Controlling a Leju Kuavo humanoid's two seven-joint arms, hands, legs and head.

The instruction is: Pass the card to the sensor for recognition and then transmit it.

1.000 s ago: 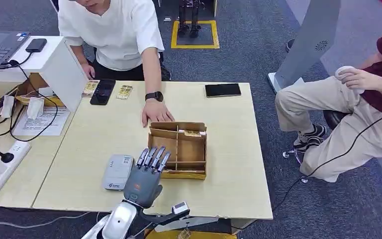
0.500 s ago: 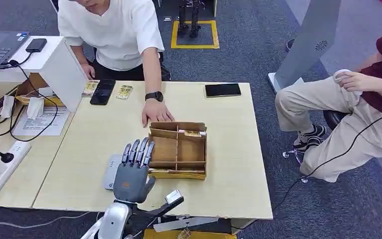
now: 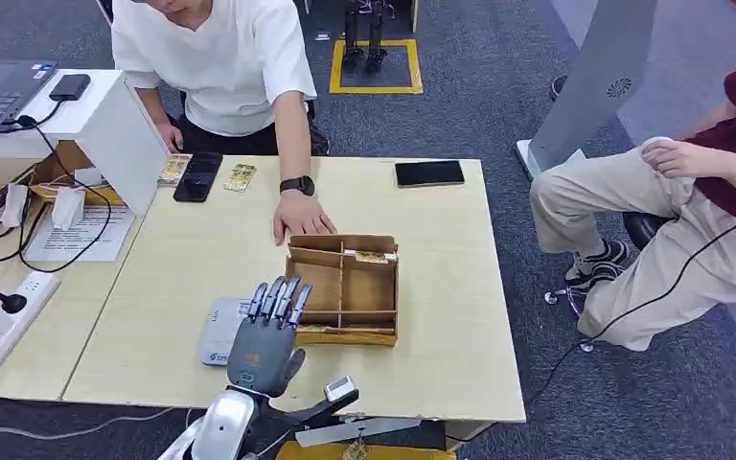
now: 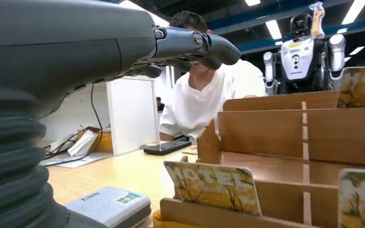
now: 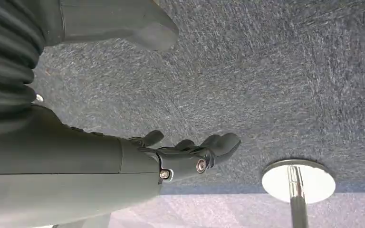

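On the pale table, the card stands in the box's near slot, thin, stiff, light and likely slick, best pinched by its upper edge; left hand hovers empty, fingers extended, right hand hangs open, empty.

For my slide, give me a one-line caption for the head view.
Left hand hovers open between the grey card sensor and the wooden card box, near a seated person's hand.
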